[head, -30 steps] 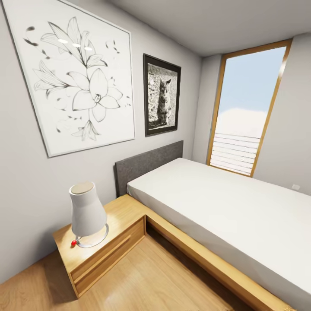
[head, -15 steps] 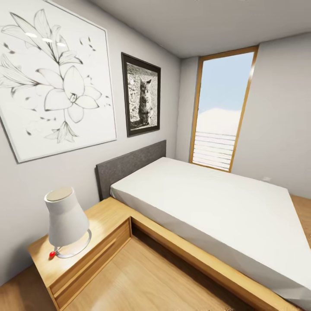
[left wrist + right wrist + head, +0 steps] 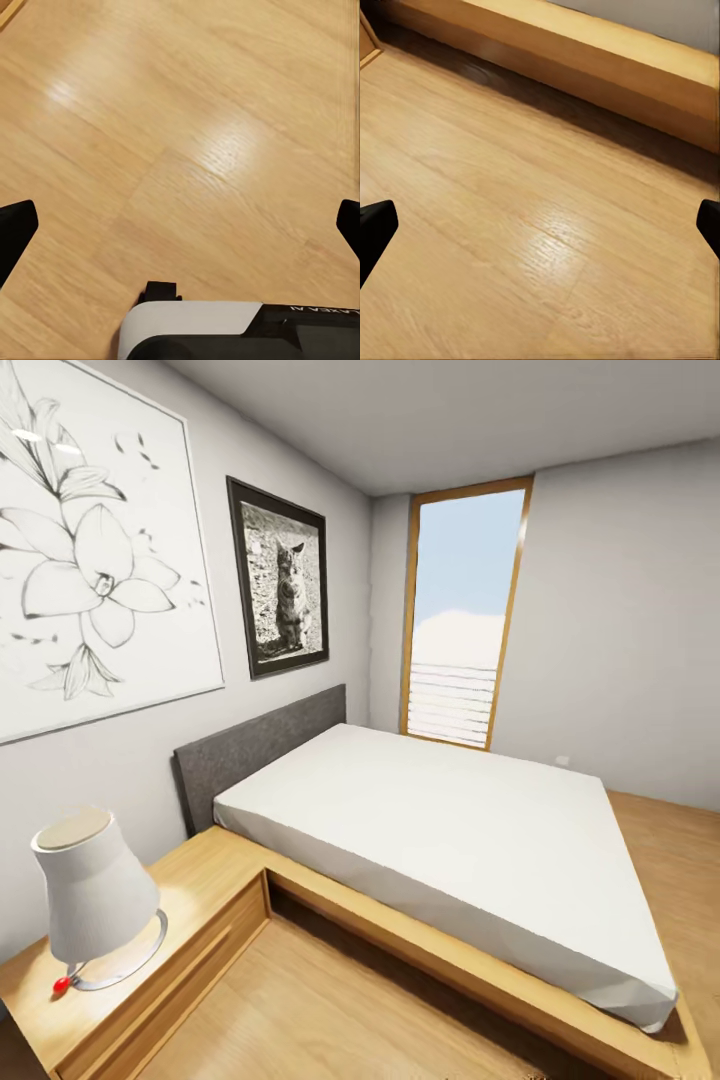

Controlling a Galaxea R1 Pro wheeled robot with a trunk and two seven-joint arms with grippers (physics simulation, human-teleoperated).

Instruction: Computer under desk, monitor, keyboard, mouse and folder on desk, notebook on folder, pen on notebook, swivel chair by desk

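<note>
Camera swung rightward: lamp (image 3: 92, 900), bed (image 3: 440, 830) and window (image 3: 462, 615) now sit further left in frame. Left gripper (image 3: 180, 232) and right gripper (image 3: 540, 225) are held wide open over floor (image 3: 187, 135). Desk and task items unseen; progress cannot be judged.

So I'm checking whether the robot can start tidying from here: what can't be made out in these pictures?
- Flower picture, head view: cut off by the left and top edges.
- Nightstand, head view: its lower front runs off the bottom edge.
- Left end effector and right end effector, wrist views: only dark fingertips at the side edges, spread wide over bare floor.
- Bed frame, right wrist view: only one side rail in frame.
</note>
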